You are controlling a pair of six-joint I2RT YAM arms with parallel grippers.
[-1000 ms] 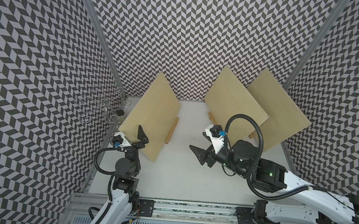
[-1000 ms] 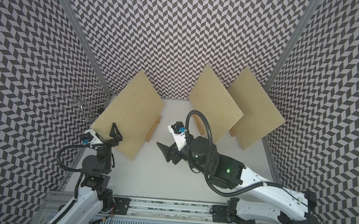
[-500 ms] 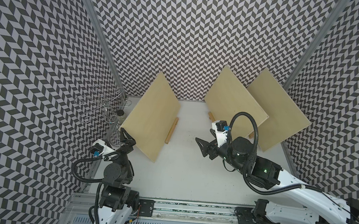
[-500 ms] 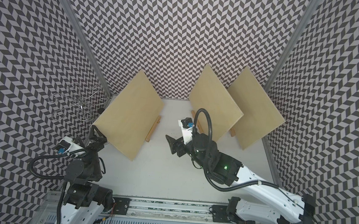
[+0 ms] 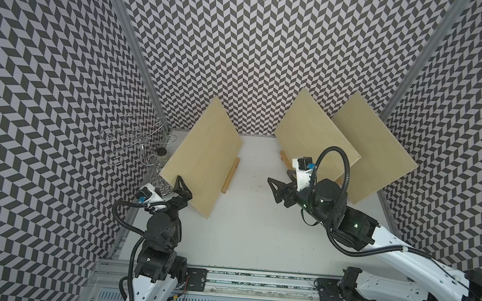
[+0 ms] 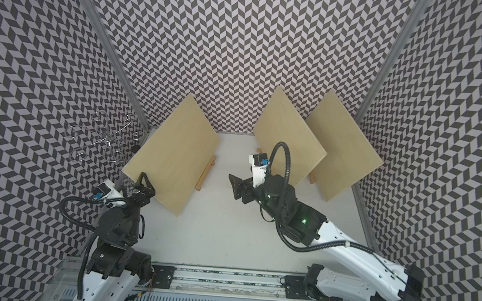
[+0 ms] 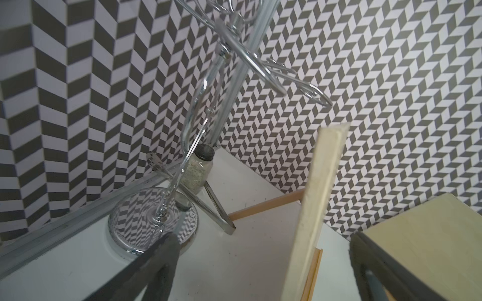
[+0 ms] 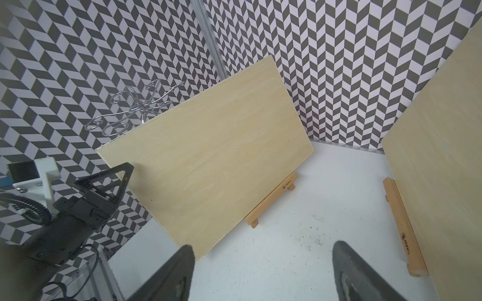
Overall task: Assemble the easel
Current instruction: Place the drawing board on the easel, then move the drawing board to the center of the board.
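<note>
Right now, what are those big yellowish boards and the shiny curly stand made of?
Boards: probably light wood, perhaps plywood. They look matte with faint grain lines, and the edge in the left wrist view seems layered.
Stand: looks like polished metal, chrome-like. Its round base mirrors the zigzag pattern around it.

The boards (image 5: 203,160) are pale tan, the table (image 5: 251,231) white, the walls (image 5: 257,40) black-and-white chevron, the rack (image 7: 140,221) chrome.
</note>
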